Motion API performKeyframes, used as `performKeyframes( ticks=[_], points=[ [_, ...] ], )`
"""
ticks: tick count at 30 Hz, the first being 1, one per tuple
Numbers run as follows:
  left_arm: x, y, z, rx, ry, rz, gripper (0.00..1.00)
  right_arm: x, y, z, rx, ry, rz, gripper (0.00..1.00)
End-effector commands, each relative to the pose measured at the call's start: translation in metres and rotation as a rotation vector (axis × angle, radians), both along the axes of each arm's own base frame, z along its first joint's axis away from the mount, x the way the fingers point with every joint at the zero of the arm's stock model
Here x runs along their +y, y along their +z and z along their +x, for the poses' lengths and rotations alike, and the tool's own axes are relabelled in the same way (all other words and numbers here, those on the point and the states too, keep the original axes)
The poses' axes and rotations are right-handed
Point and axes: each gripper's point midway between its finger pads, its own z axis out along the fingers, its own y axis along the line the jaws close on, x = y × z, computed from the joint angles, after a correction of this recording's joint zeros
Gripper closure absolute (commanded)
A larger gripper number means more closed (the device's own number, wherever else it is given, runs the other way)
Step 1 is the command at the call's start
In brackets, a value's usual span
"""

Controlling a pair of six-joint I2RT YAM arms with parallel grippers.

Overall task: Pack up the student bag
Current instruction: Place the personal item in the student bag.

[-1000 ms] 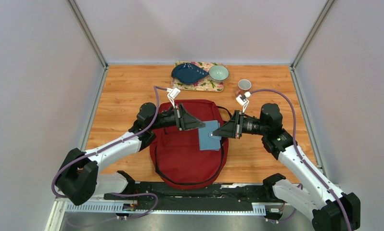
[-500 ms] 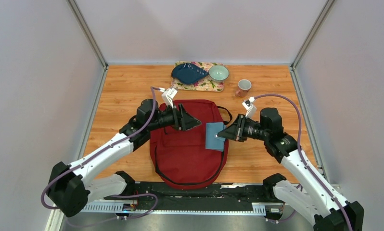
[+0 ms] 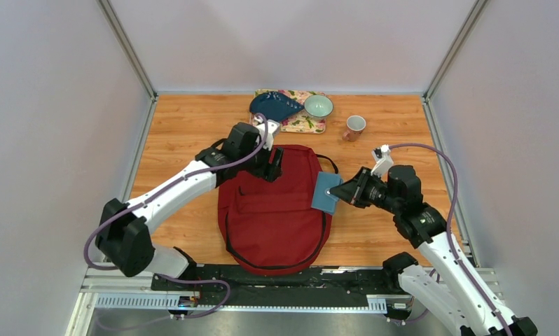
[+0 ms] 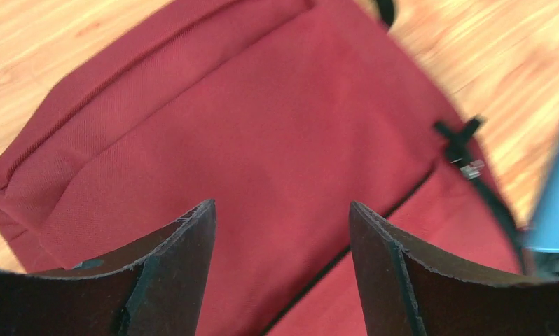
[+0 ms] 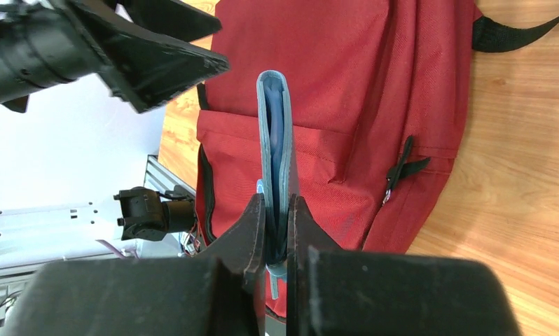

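One wallet (image 5: 275,126) tight in right pincer (image 5: 277,201); left pincer (image 4: 282,211) wide apart over student bag (image 3: 270,213).

1. Bench (image 3: 185,126) carries student bag (image 3: 273,210) at centre, just beyond the arm bases.
2. Wallet (image 3: 326,190) stands edgewise at the bag's right edge, in right claw (image 3: 337,194); contact with bag unclear.
3. Left claw (image 3: 277,165) over bag's far half.
4. Behind bag: tray (image 3: 301,126) carrying bowl (image 3: 319,106); mug (image 3: 354,127) right of tray.
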Motion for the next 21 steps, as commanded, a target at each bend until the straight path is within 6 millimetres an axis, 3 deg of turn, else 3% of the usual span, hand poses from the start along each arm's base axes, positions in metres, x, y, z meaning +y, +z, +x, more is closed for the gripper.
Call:
performKeyframes(
  ticks=[1, 10, 21],
  points=[
    [0.027, -0.030, 0.000, -0.023, -0.078, 0.267, 0.23, -0.004, 0.021, 0.005, -0.065, -0.041, 0.017, 1.00],
    [0.038, -0.059, -0.009, 0.010, -0.112, 0.342, 0.22, -0.001, 0.017, 0.004, -0.049, -0.032, 0.038, 1.00],
    [0.031, -0.066, -0.040, -0.003, -0.289, 0.358, 0.22, 0.004, 0.011, 0.004, -0.032, -0.010, 0.051, 1.00]
  ],
)
